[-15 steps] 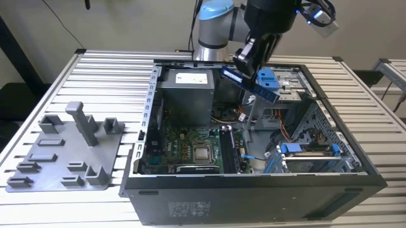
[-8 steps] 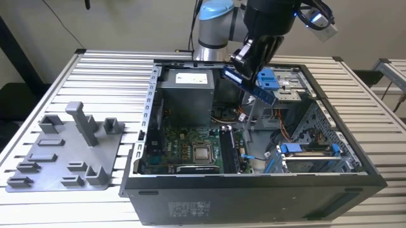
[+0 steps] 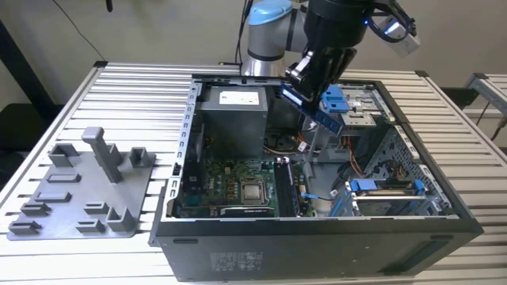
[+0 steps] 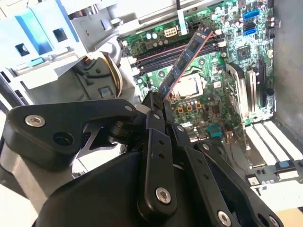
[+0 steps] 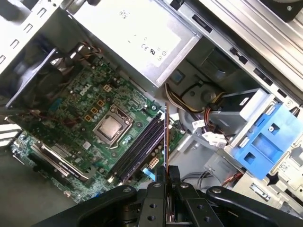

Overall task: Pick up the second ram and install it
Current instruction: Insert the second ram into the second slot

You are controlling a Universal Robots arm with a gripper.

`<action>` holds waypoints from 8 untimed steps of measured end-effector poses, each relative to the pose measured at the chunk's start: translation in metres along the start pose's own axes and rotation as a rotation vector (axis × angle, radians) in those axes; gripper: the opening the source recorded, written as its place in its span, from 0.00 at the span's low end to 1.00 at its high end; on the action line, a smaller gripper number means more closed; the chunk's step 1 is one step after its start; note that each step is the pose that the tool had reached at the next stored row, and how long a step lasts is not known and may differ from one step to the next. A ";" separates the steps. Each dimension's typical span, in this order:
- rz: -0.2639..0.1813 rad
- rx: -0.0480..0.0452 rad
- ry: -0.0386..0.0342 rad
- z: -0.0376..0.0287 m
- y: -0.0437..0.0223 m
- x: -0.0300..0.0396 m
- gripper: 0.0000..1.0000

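My gripper [image 3: 305, 88] hangs above the open computer case [image 3: 317, 237], shut on the second ram [image 3: 326, 119]. The ram is a long dark blue stick, held near its middle and slanting down towards the exterior view's right. In the second wrist view the ram [image 4: 187, 54] juts out from the gripper [image 4: 157, 103] over the green motherboard [image 4: 208, 109] and crosses above the dark memory slots [image 4: 154, 62]. In the first wrist view the ram [image 5: 166, 137] shows edge-on as a thin line rising from the gripper [image 5: 166, 176], beside the slots [image 5: 141, 147]. It hangs well clear of the board.
A grey tray [image 3: 75, 222] with plastic blocks lies at the exterior view's left. Inside the case are the power supply [image 3: 234, 116], the processor [image 3: 253, 191], loose cables [image 3: 360, 155] and bright blue drive clips [image 3: 339, 98] [image 3: 384, 187].
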State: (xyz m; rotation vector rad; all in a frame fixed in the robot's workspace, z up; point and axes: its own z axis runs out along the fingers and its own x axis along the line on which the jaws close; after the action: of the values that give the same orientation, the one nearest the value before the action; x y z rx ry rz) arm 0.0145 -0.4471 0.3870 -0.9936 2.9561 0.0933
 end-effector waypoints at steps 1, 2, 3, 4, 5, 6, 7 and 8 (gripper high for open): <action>0.012 0.0004 -0.0004 0.0004 0.0000 0.0000 0.14; 0.024 0.0007 -0.0008 0.0007 0.0000 0.0000 0.14; 0.035 0.0010 -0.0011 0.0009 0.0000 0.0000 0.14; 0.047 0.0011 -0.0013 0.0012 -0.0001 0.0000 0.14; 0.057 0.0012 -0.0015 0.0014 -0.0001 0.0001 0.14; 0.064 0.0014 -0.0015 0.0015 -0.0001 0.0001 0.14; 0.068 0.0016 -0.0016 0.0015 -0.0001 0.0001 0.14; 0.069 0.0016 -0.0017 0.0016 -0.0001 0.0001 0.14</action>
State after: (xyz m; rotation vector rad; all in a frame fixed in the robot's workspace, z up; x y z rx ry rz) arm 0.0145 -0.4471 0.3854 -0.8903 2.9888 0.0930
